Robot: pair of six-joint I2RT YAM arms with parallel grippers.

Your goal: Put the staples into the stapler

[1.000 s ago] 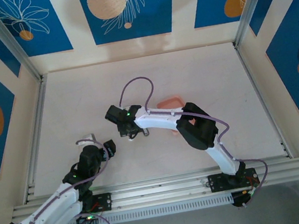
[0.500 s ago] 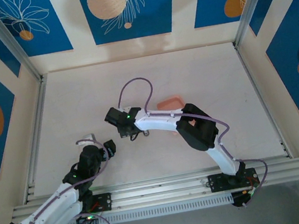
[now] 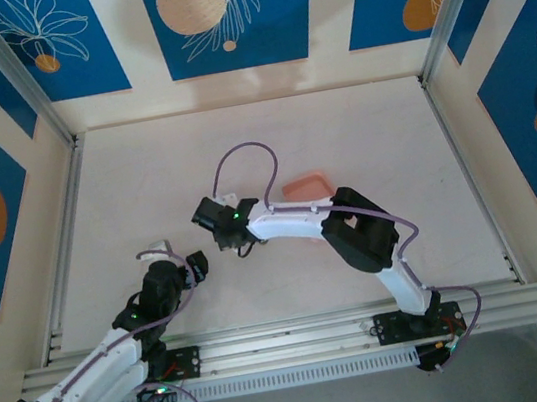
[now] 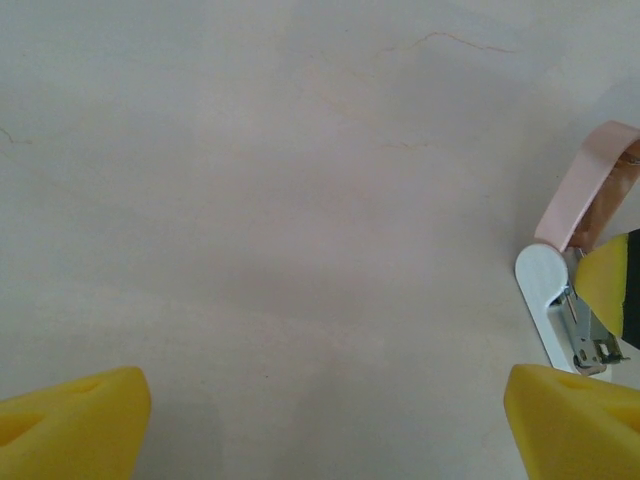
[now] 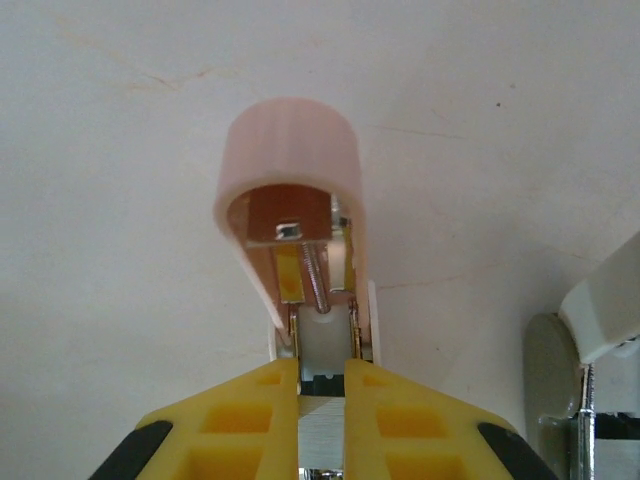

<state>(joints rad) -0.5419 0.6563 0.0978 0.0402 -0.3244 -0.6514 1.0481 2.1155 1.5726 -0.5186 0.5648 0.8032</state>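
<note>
Since a second ago the right arm has drawn its wrist slightly toward the near edge of the counter (image 3: 391, 142), baring more of the salmon-pink tray (image 3: 305, 184); the left arm has kept its place. Its left end effector (image 4: 322, 405) hovers spread wide, gripping nothing, with the stapler (image 4: 548, 290) just off to its right. The right end effector (image 5: 322, 395) is far nearer, pressed together on a thin grey strip, by my reading the staples (image 5: 322, 430). The stapler's pink lid stands hinged up. Its open channel runs straight ahead of those fingertips, in line with the strip, so the coming move looks like a forward slide.
</note>
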